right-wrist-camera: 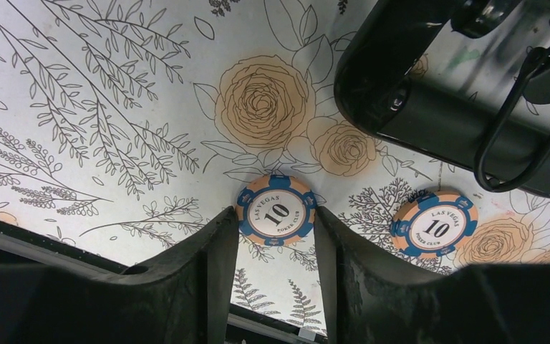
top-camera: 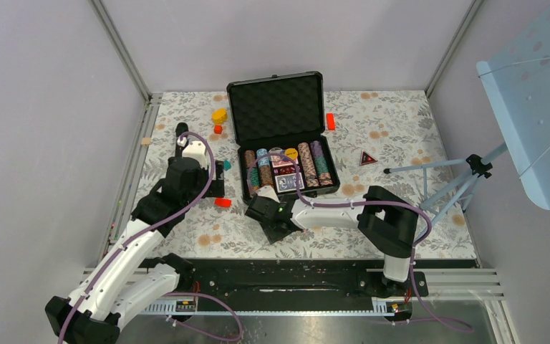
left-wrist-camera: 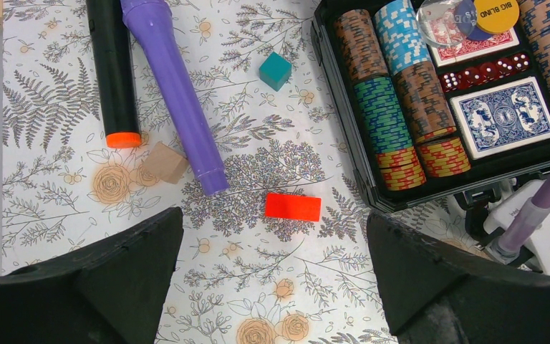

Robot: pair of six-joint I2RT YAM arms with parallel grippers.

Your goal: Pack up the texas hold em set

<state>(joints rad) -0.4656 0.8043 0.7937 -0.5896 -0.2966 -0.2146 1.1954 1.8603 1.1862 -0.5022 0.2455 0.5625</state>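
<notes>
- Between the right pincer's (right-wrist-camera: 276, 229) fingertips, flat on the floral worktop (right-wrist-camera: 79, 107): an orange-and-blue poker chip (right-wrist-camera: 276, 211) marked 10, pinched at both edges.
- Just beside it lies a second chip (right-wrist-camera: 435, 223), near the black case's (right-wrist-camera: 415, 122) outer wall.
- The left pincer (left-wrist-camera: 272, 215) is spread wide above a red block (left-wrist-camera: 293, 206); the open case, holding rows of chips (left-wrist-camera: 379, 115), lies to its right.

Two loose chips (right-wrist-camera: 276, 213) (right-wrist-camera: 435, 224), one black case (top-camera: 276, 107), two card decks (left-wrist-camera: 503, 116) (left-wrist-camera: 473, 50) (one red, one blue)

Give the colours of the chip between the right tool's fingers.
Chip: tan rim, blue stripes, white centre; best in right wrist view.
</notes>
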